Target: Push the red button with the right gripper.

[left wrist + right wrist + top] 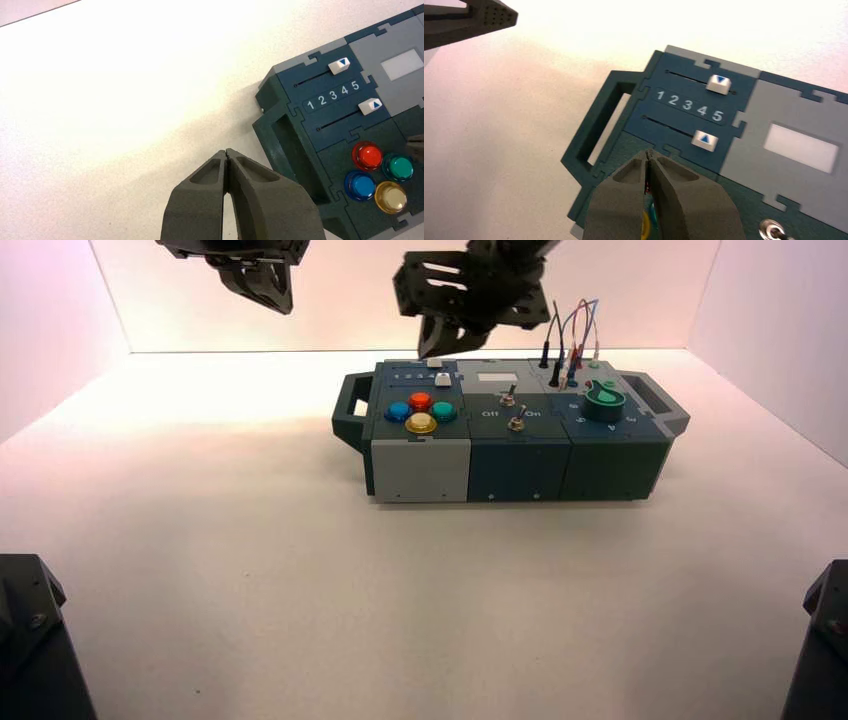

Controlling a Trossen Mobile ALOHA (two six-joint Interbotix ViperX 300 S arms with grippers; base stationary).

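While the left gripper [262, 285] hung well off to the box's left, high over the bare table [250, 560], the right gripper [447, 340] hovered above the box's [500, 455] back left part, over the sliders. Both had their fingers pressed together with nothing between them; the wrist views showed each pair of tips meeting at a point.

On the box's left top sat the red button [420, 400], at the back of a diamond of four domes, with the blue button [397, 411] to its left, the teal button [444, 411] to its right and the yellow button [420, 423] in front. It was uncovered and untouched, just in front of the right gripper's tips. In the right wrist view the closed fingers [684, 200] hid most of the cluster, leaving only slivers of red, teal and yellow showing in the seam.

Behind the buttons lay two white sliders [718, 84] on either side of a strip lettered 1 2 3 4 5, both standing near the 5 end. A pale window [801, 148] sat on the grey panel beside them. Two toggle switches [515, 423] stood mid-box, between the words Off and On. A green knob [604, 400] and looped wires [575, 335] took up the right end. A handle [352, 410] jutted from the box's left end.
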